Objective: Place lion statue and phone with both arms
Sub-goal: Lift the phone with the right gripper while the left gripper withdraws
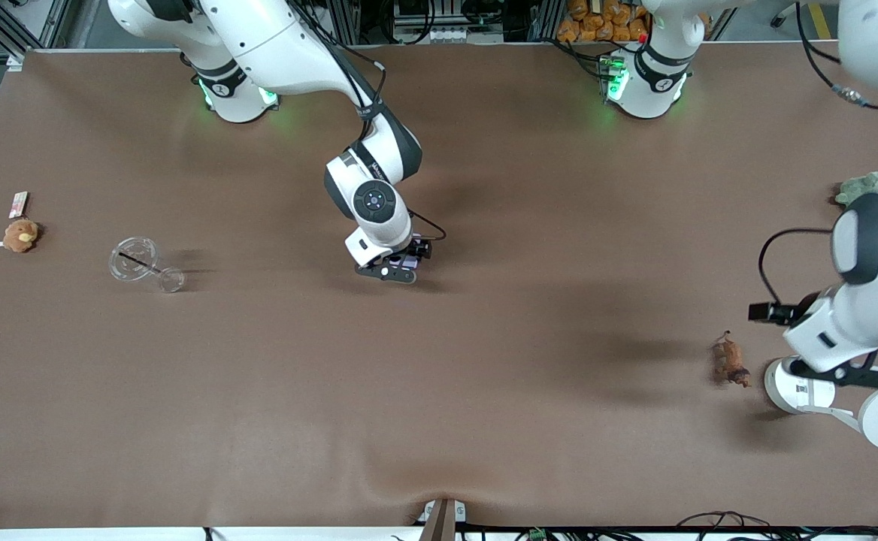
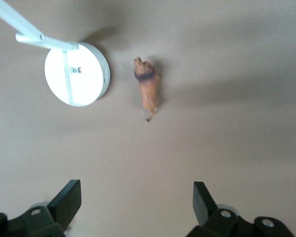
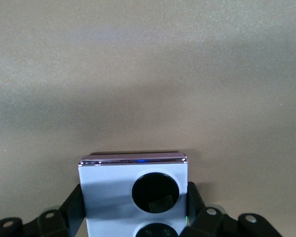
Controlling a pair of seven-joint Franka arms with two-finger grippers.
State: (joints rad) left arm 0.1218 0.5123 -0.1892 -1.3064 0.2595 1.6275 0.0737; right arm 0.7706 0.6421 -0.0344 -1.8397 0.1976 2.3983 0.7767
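Observation:
The phone (image 1: 410, 263), pale lavender with black round camera circles, sits between the fingers of my right gripper (image 1: 398, 270) low over the middle of the table. In the right wrist view the phone (image 3: 108, 190) fills the gap of the right gripper (image 3: 134, 195), with a finger pressed on each side. The lion statue (image 1: 731, 364), small and brown, lies on the table toward the left arm's end. My left gripper (image 1: 845, 373) hangs beside it, open and empty. The left wrist view shows the lion statue (image 2: 148, 88) well clear of the left gripper (image 2: 136, 202).
A white round-based stand (image 1: 788, 387) (image 2: 76, 74) sits close to the lion, under the left gripper. A green plush (image 1: 860, 188) lies at that end. At the right arm's end are a tipped clear cup (image 1: 142, 264), an orange-brown plush (image 1: 20, 235) and a small card (image 1: 18, 203).

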